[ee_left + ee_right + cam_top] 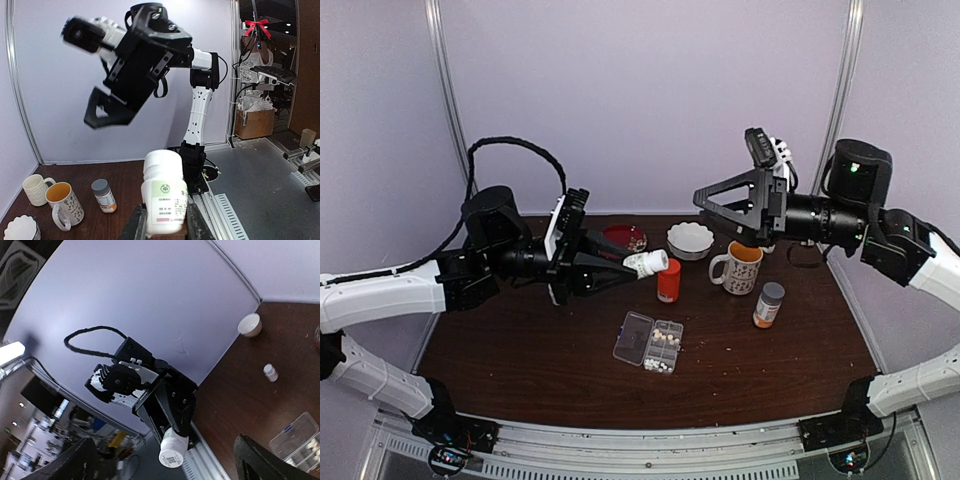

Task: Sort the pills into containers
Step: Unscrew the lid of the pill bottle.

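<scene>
The clear pill organizer (633, 338) lies open at the table's middle. White pills (666, 340) fill its right-hand cells. The organizer also shows in the right wrist view (299, 436). My left gripper (638, 264) is shut on a small white bottle (648, 263), held on its side above the table behind the organizer. In the left wrist view the bottle (165, 195) sits between the fingers (136, 225). My right gripper (722, 220) is open and empty, raised high above the back right.
A red-orange bottle (669, 281) stands just under the held bottle. A patterned mug (740, 267), a white fluted bowl (690, 240), a red dish (625, 238) and a grey-capped orange bottle (768, 305) stand at the back and right. A small white bottle (270, 372) and a white cup (249, 325) stand farther left.
</scene>
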Available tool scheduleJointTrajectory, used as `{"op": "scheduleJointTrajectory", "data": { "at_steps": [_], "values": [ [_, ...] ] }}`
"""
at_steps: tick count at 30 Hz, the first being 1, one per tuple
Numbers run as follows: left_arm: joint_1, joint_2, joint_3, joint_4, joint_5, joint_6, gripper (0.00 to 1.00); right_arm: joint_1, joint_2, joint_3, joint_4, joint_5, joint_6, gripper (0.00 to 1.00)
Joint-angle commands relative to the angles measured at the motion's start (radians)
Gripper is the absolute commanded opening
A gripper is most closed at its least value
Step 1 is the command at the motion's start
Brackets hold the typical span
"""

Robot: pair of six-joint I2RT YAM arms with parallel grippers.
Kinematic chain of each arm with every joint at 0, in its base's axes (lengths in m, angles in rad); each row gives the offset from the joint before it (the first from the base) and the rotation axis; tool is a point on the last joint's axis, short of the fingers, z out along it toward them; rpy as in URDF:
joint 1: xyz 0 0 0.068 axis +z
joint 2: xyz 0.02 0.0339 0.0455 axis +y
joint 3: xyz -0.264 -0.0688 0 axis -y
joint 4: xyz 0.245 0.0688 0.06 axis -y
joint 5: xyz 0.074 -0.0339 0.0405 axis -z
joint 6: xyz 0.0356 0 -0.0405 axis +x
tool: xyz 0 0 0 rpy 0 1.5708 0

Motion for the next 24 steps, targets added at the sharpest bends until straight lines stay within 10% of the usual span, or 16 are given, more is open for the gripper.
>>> {"op": "scheduleJointTrajectory", "data": {
  "at_steps": [1,7,24],
  "values": [
    [-0.004,-0.025,0.031,-0.023,-0.026,0.075,0.08,-0.046,0.081,-0.121,0.120,-0.349,0.754,1.00],
    [-0.003,-0.057,0.018,-0.104,-0.079,0.232,0.08,-0.055,-0.009,-0.321,0.440,-0.207,1.221,0.97],
    [-0.003,-0.077,0.006,-0.218,-0.138,0.500,0.08,-0.008,0.144,-0.125,0.341,-0.246,1.238,0.75]
  ]
}}
